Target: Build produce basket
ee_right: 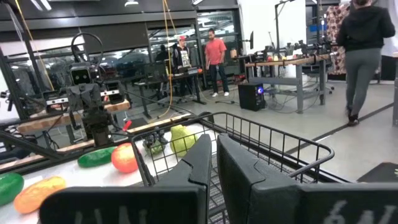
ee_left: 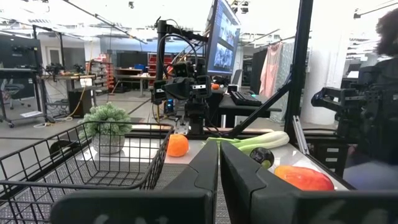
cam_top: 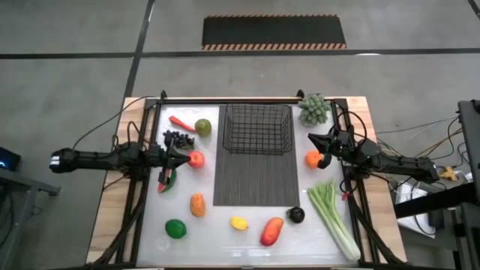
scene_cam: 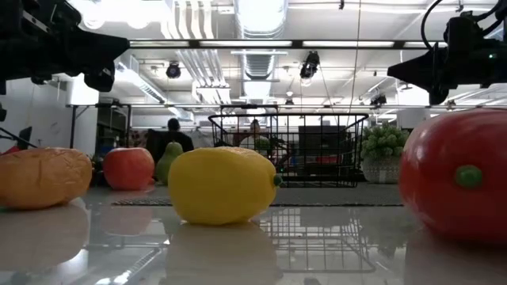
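The black wire basket (cam_top: 256, 128) stands on the far end of the dark ribbed mat (cam_top: 256, 184). Left of it lie the red chili (cam_top: 181, 121), green pear (cam_top: 202, 127), grapes (cam_top: 178, 139), tomato (cam_top: 196, 158) and watermelon slice (cam_top: 164, 178). An orange (cam_top: 313, 158) and the celery (cam_top: 334, 217) lie to its right. The lime (cam_top: 175, 228), lemon (cam_top: 239, 223) and mango (cam_top: 271, 231) lie near the front. My left gripper (cam_top: 187, 159) hangs shut above the tomato. My right gripper (cam_top: 310, 136) hangs shut by the basket's right wall. Only the right one points at the basket.
A bushy green potted plant sits at the basket's far right corner. A small dark fruit (cam_top: 297, 215) and an orange-coloured one (cam_top: 197, 204) lie beside the mat. Black frame rails (cam_top: 146, 127) run along both table sides. People stand in the room beyond (ee_right: 216, 51).
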### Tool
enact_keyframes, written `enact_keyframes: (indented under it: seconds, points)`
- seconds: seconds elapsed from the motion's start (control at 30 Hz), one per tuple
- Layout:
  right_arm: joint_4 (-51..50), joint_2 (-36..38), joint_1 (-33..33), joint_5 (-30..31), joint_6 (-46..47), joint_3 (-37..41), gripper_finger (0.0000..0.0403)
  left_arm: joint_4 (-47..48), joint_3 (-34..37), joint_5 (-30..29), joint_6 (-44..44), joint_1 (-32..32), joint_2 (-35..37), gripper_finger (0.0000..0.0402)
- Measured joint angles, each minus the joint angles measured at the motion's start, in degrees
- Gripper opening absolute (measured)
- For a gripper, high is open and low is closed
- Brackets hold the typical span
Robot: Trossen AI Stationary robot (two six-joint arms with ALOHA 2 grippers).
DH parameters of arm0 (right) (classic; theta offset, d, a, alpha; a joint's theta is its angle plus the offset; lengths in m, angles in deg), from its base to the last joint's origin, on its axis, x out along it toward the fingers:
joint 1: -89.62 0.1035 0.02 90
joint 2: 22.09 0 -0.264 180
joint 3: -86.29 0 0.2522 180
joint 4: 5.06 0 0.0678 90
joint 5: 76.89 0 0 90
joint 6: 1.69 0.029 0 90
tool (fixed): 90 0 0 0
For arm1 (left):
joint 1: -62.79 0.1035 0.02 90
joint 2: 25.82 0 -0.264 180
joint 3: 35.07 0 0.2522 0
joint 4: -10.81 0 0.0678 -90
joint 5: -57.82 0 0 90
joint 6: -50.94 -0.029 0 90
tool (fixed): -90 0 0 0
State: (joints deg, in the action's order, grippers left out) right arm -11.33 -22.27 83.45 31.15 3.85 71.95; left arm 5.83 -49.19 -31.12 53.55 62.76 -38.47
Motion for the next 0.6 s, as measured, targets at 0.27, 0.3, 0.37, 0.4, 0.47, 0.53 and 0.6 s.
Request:
enact_keyframes:
  seconds: [0.27,0.3,0.37,0.4,0.47,0.53,0.6]
  points:
    - [0.0,0.0,0.0,0.0,0.0,0.0,0.0018,0.0,0.0,0.0,0.0,0.0,0.0,0.0]
    - [0.0,0.0,0.0,0.0,0.0,0.0,0.0018,0.0,0.0,0.0,0.0,0.0,0.0,0.0]
    - [0.0,0.0,0.0,0.0,0.0,0.0,0.0018,0.0,0.0,0.0,0.0,0.0,0.0,0.0]
    - [0.0,0.0,0.0,0.0,0.0,0.0,0.0018,0.0,0.0,0.0,0.0,0.0,0.0,0.0]
    - [0.0,0.0,0.0,0.0,0.0,0.0,0.0018,0.0,0.0,0.0,0.0,0.0,0.0,0.0]
    - [0.0,0.0,0.0,0.0,0.0,0.0,0.0018,0.0,0.0,0.0,0.0,0.0,0.0,0.0]
    - [0.0,0.0,0.0,0.0,0.0,0.0,0.0018,0.0,0.0,0.0,0.0,0.0,0.0,0.0]
